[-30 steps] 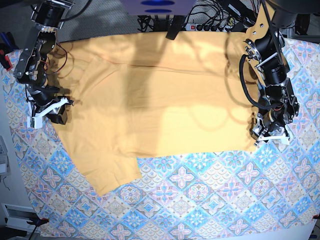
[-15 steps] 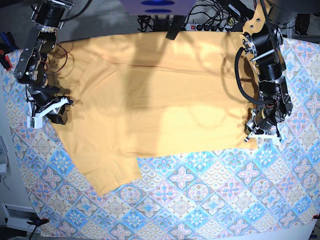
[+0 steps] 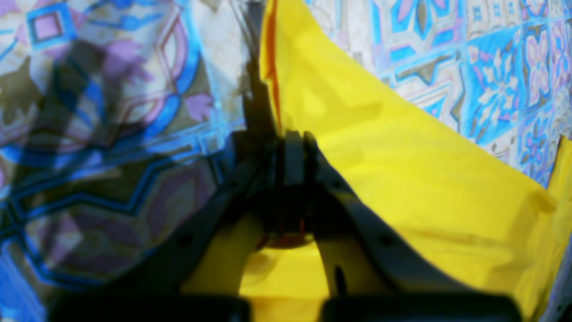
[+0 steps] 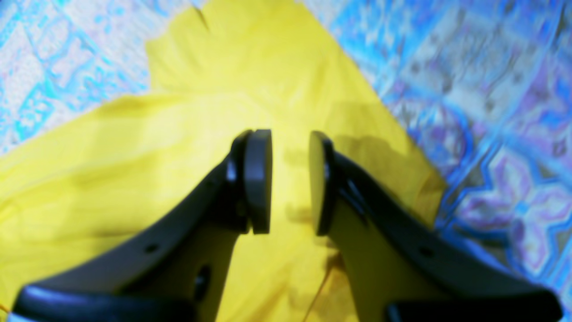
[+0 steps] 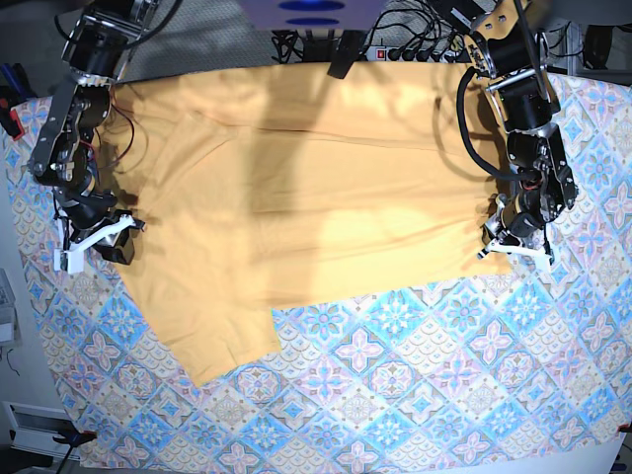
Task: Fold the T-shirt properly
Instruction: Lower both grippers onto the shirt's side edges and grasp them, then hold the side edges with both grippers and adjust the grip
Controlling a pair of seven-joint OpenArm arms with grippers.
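Note:
The yellow-orange T-shirt (image 5: 316, 197) lies spread flat on the table, plain side up, with no lettering showing. One sleeve (image 5: 222, 341) points toward the front right. My left gripper (image 5: 512, 247) is at the shirt's left front corner. In the left wrist view the left gripper (image 3: 292, 150) is shut on the T-shirt's (image 3: 402, 188) edge, and the cloth is raised there. My right gripper (image 5: 94, 244) is at the shirt's right edge. In the right wrist view the right gripper (image 4: 290, 179) is open with a narrow gap, just above the T-shirt (image 4: 178, 134).
The blue-and-pink tile-patterned tablecloth (image 5: 415, 395) covers the table in front of the shirt and on both sides. Cables and a power strip (image 5: 425, 44) lie behind the shirt's far edge. A grey wall edge runs down the far right.
My left gripper has moved inward and toward the back, shut on the shirt's left front corner and pulling it along. My right gripper has shifted slightly toward the front.

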